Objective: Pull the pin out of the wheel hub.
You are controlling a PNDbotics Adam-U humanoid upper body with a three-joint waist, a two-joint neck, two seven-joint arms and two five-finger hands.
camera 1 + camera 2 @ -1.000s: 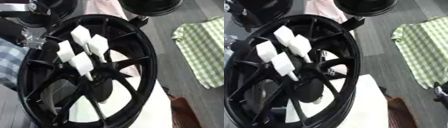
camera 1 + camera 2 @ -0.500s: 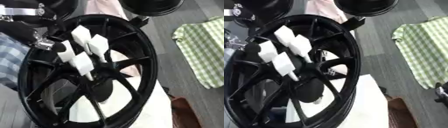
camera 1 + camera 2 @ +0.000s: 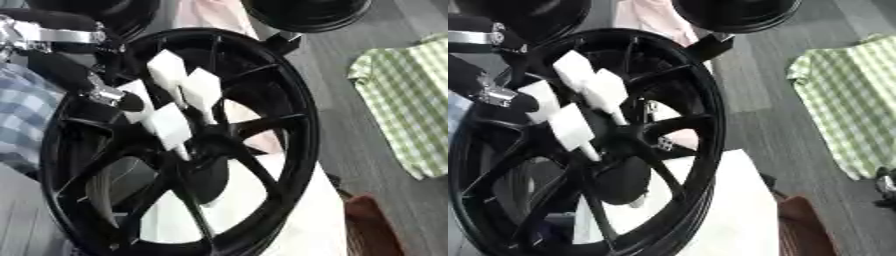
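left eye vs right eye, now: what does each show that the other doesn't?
Only the left eye view shows blue checked cloth at its left edge. Only the right eye view shows a small dark thing at its right edge, too cut off to identify. Both show the black wheel, four white pins standing in its hub, the left hand reaching in against the leftmost pin, a green checked cloth, and another dark wheel beyond.

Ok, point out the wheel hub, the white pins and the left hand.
wheel hub (image 3: 210, 145), left eye view, on its centre.
white pins (image 3: 203, 90), left eye view, on one pin's head.
left hand (image 3: 61, 75), left eye view, on a finger.
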